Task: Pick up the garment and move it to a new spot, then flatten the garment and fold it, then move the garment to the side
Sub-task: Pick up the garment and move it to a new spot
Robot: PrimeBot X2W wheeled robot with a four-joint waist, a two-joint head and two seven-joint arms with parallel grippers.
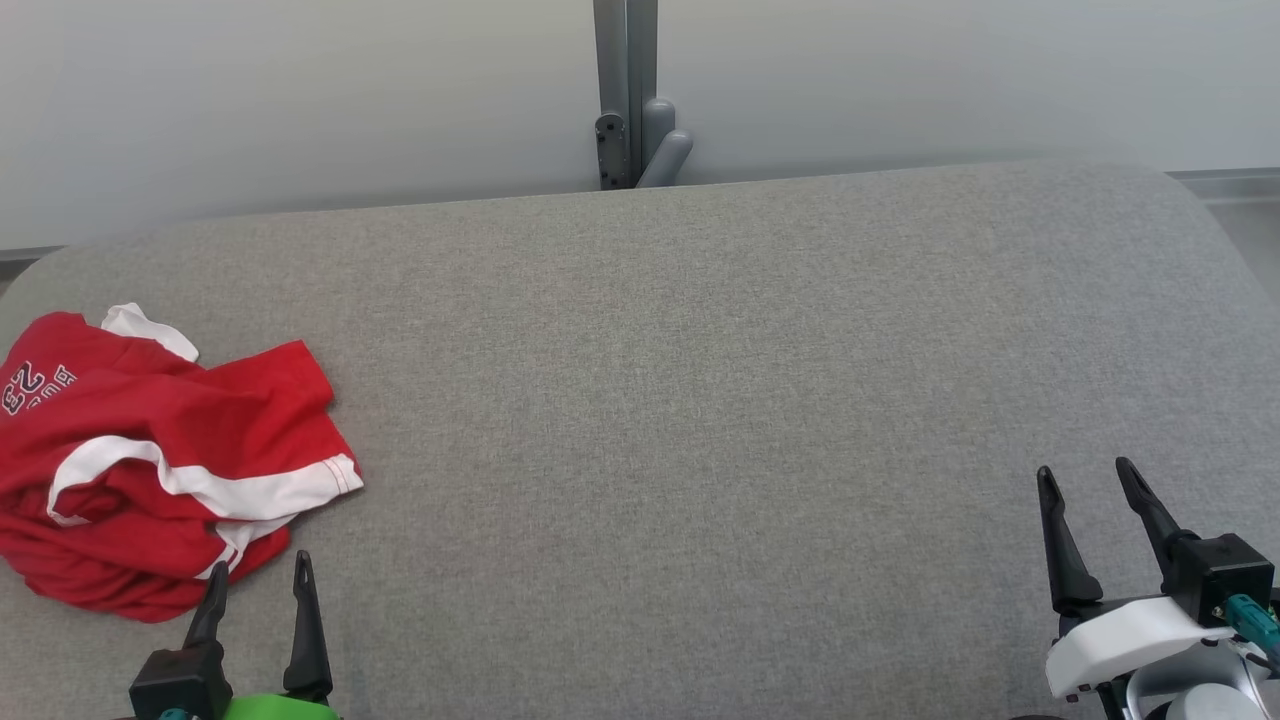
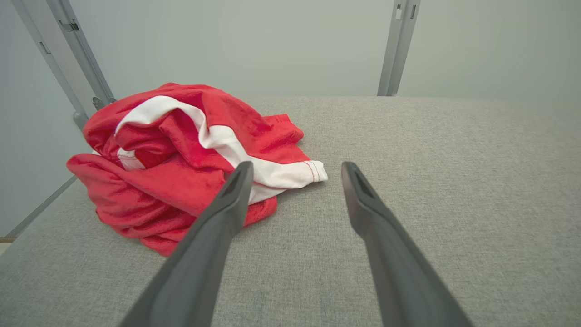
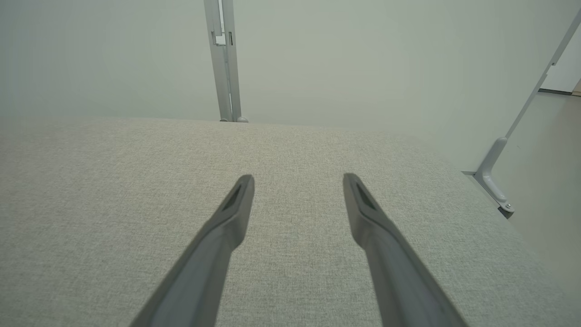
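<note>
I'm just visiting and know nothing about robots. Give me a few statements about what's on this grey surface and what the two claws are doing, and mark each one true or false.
1. The red and white garment lies crumpled on the robot's left side of the grey surface. True.
2. The left gripper is clamped on the garment. False: its fingers stand apart at the garment's near edge and hold nothing.
3. The right gripper is open, with only bare grey surface ahead of it. True.
4. The garment is folded into a neat flat rectangle. False: it is a bunched heap with its white trim twisted through it.
</note>
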